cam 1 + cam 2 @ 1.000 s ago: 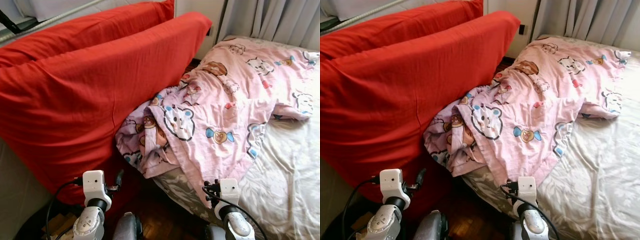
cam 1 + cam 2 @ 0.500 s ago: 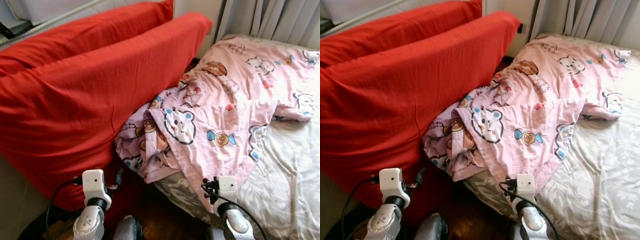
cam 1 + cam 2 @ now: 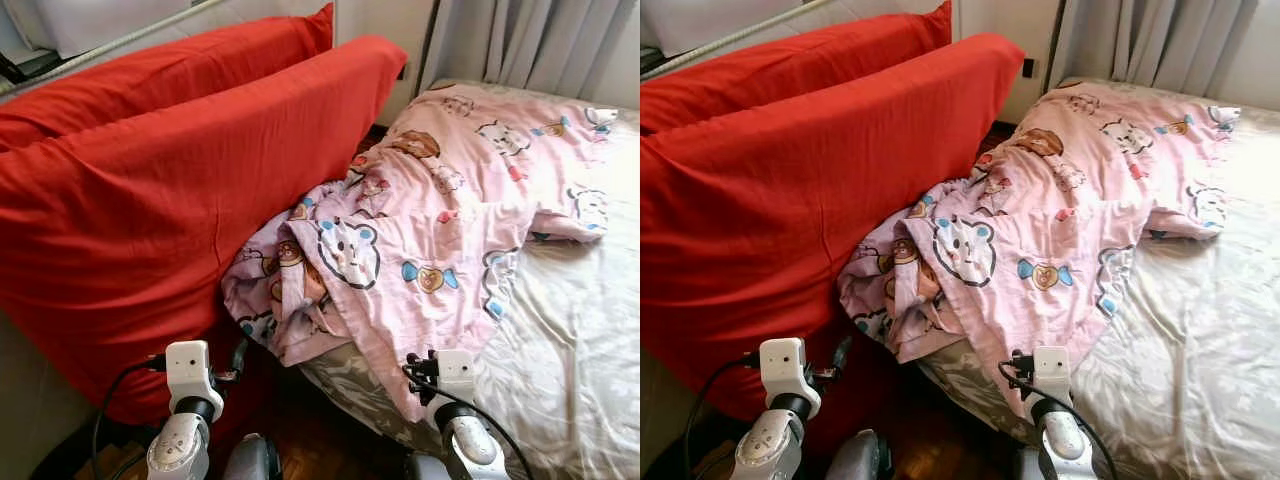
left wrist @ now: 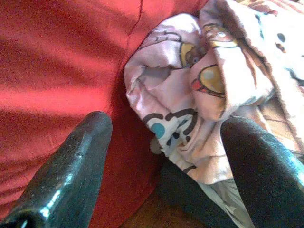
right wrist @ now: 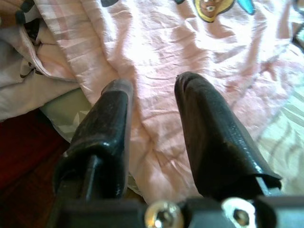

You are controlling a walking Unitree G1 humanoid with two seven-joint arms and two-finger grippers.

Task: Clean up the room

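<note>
I see the left gripper [image 4: 164,142] spread wide beside the red cushion [image 3: 150,200]; the right gripper [image 5: 152,99], narrowly parted, hovers over the pink blanket [image 3: 440,220].

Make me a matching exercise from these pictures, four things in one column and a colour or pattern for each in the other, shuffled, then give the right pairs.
Things
1. large cushions
2. quilt
3. bed sheet
4. curtain

Colours or patterns
A. pale silvery grey with a faint leaf pattern
B. plain red
C. plain grey, hanging in folds
D. pink with cartoon bears

Right pairs: 1-B, 2-D, 3-A, 4-C
</note>
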